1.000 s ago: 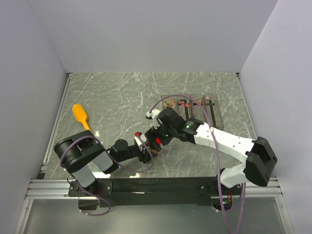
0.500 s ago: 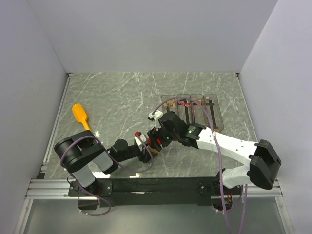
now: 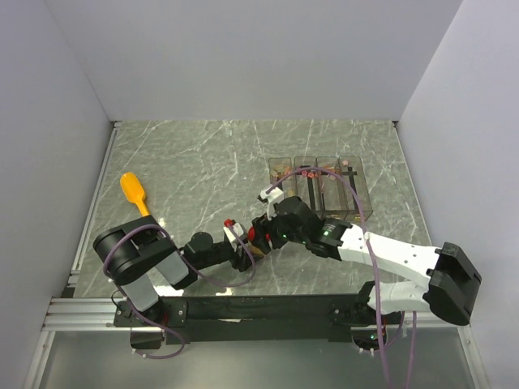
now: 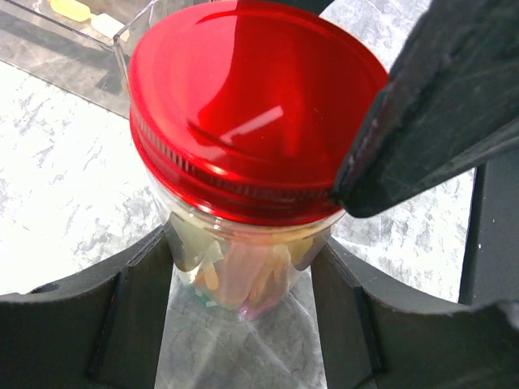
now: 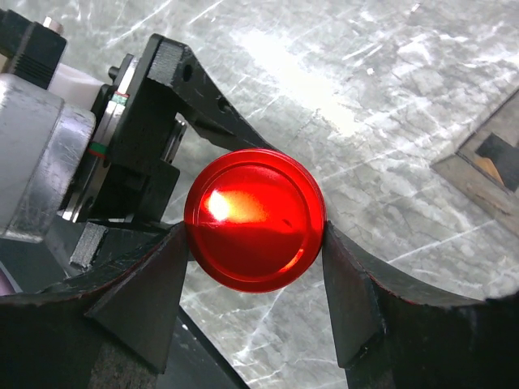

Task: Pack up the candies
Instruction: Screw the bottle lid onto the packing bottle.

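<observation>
Candies (image 4: pixel 247 271) sit inside the jar (image 4: pixel 185 235), which our left gripper (image 4: pixel 243 285) pinches by its body. Our right gripper (image 5: pixel 255 237) pinches the red lid (image 5: pixel 255 215) by its rim; we should twist it level and squarely while the left resists.

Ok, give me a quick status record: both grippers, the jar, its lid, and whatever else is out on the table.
left gripper: closed on the jar body, below the lid
right gripper: one finger on each side of the red lid, touching its rim
jar: clear, upright
candies: inside the jar
red lid: on the jar mouth; tightness cannot be told
scoop: yellow, lying far left, untouched
compartment box: clear, back right
</observation>
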`<control>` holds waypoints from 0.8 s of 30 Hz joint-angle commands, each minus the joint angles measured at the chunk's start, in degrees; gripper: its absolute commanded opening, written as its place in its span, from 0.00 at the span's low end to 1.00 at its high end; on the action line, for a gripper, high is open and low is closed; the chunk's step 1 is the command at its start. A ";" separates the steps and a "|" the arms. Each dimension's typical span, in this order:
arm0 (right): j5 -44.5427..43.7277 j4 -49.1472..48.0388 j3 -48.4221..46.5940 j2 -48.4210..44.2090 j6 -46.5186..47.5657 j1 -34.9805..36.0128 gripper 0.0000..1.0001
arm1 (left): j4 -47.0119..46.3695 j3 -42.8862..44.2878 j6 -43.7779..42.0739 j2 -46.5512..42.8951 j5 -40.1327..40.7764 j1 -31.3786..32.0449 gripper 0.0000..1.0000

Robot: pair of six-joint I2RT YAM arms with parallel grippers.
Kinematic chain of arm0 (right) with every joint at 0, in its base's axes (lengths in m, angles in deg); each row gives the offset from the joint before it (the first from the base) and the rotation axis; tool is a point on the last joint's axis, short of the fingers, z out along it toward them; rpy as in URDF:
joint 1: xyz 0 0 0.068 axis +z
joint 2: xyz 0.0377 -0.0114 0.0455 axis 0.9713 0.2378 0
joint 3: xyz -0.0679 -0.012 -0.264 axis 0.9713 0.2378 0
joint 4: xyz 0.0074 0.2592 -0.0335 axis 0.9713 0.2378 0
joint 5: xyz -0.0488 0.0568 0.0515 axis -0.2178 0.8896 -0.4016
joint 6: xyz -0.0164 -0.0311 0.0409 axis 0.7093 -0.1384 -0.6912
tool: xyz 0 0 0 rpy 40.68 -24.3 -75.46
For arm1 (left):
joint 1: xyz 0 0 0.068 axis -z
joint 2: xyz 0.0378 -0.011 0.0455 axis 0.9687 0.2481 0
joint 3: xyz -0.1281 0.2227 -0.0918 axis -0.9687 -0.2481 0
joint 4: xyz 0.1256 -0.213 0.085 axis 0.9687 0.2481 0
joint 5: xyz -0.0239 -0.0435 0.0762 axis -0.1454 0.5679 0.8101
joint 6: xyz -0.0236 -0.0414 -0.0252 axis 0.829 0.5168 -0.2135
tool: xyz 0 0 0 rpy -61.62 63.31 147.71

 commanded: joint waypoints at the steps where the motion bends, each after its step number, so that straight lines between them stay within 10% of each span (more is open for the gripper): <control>1: -4.41 -2.54 1.92 -3.22 -3.71 0.57 0.44 | -29.58 0.21 2.23 1.33 1.42 -0.34 0.38; 24: -8.63 -5.27 5.26 -3.57 -7.23 5.05 0.54 | -29.58 0.65 3.11 2.74 4.93 -0.17 0.39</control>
